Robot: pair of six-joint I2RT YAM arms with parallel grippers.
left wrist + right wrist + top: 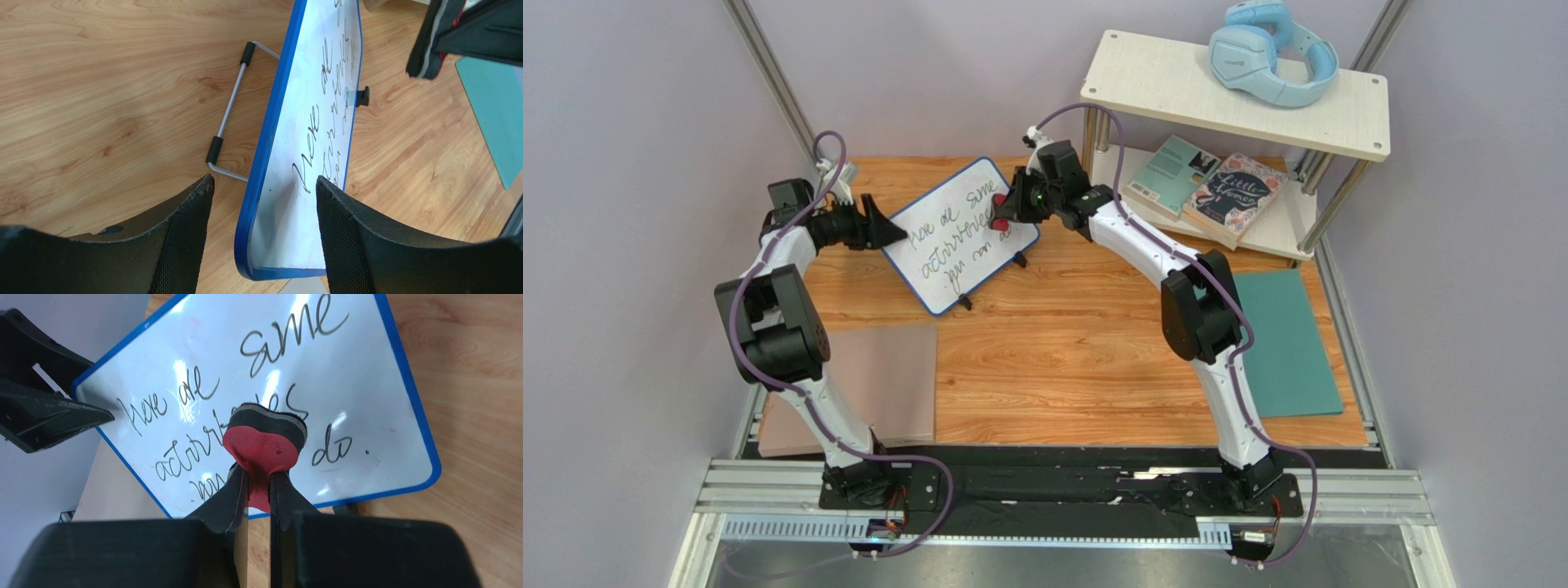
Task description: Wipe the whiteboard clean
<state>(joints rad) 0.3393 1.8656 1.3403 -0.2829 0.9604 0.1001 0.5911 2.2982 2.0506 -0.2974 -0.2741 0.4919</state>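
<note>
One short edge of the whiteboard [965,235] lies between the parted, ungripping left fingers [882,228]; we see the right fingers [236,493], pinched tight on the eraser [264,447], at its written face.

Plain lilac-grey walls [634,123] on three sides. Wood-grain table [1075,355], even light. White two-tier shelf [1161,80] far right: blue headphones [1271,52] on top, books [1234,196] below. Teal mat [1290,343] right, brownish mat [879,380] near left

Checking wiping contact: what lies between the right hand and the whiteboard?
A dark-felted red eraser, pinched by the right hand, facing the blue-framed white whiteboard; shown in right wrist view.
</note>
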